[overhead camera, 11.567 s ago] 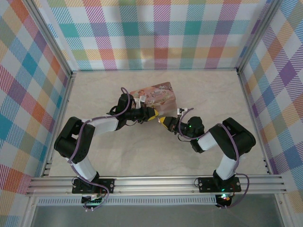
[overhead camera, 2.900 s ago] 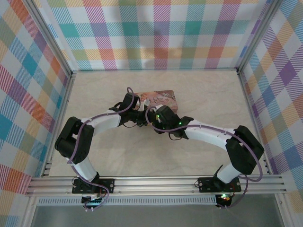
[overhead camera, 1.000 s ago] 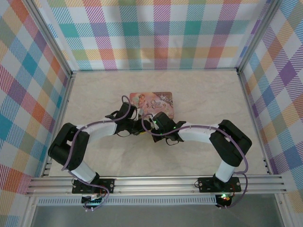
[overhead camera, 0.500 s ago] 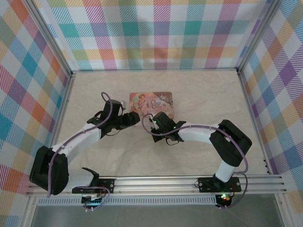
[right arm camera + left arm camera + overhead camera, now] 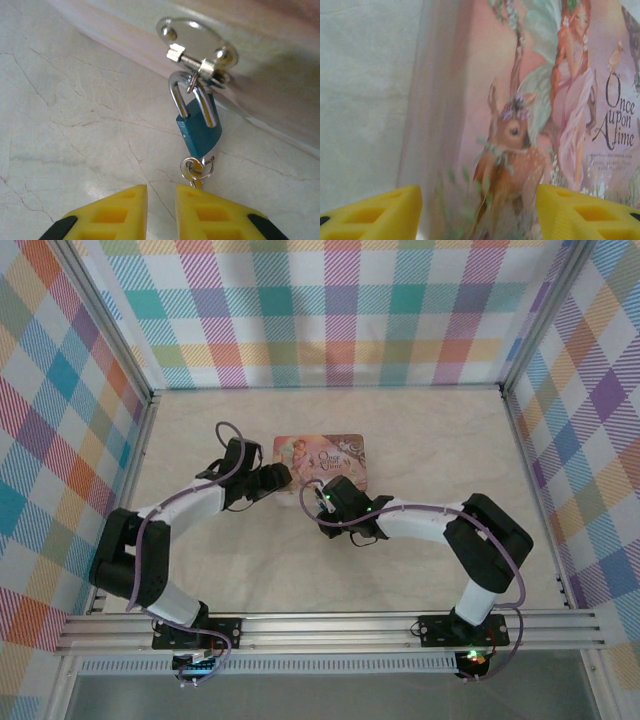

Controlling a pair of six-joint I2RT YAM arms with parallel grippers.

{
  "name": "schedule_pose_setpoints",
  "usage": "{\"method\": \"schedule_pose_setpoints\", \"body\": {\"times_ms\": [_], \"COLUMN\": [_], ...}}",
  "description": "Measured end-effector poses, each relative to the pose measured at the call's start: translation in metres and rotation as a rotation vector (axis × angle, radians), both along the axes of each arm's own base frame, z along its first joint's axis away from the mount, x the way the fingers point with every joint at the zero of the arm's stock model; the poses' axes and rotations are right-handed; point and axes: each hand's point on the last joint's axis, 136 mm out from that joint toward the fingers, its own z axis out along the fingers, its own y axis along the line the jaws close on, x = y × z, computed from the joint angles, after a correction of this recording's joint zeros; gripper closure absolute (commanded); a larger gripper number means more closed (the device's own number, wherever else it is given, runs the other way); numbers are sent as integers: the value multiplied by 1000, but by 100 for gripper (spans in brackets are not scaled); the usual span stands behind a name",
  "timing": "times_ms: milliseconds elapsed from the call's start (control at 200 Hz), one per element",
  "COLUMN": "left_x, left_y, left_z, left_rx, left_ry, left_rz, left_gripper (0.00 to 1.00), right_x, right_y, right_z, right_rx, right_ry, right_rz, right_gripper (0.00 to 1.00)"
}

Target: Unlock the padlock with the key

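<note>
From above, the pink picture tin (image 5: 335,455) lies mid-table (image 5: 450,440). The left end effector (image 5: 283,476) is at its near left corner and the right end effector (image 5: 322,492) just near of it.

The left wrist camera shows wide-spread fingers (image 5: 375,212) facing the tin's lid.

The right wrist camera shows a teal padlock (image 5: 200,129) on the tin's hasp (image 5: 196,47). The key (image 5: 195,182), seemingly in the padlock's near end, hangs with its ring (image 5: 196,168) by narrowly parted, empty fingertips.

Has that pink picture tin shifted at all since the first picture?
Yes. The pink tin turned: its right end swung away from the back wall, so it now lies square to it.
</note>
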Motion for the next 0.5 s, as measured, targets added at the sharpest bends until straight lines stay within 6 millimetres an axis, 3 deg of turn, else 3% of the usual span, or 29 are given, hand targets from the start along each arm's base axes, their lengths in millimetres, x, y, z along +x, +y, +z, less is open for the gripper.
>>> {"method": "schedule_pose_setpoints", "body": {"times_ms": [285, 500], "left_x": [29, 41], "left_y": [-13, -19], "left_z": [-1, 2], "left_rx": [-23, -34], "left_ry": [-14, -30], "left_rz": [-13, -18], "left_gripper": [43, 43], "right_x": [7, 13], "right_y": [-15, -23], "right_z": [22, 24], "right_rx": [34, 17], "right_ry": [-43, -64], "right_rz": [-72, -130], "right_gripper": [62, 60]}}
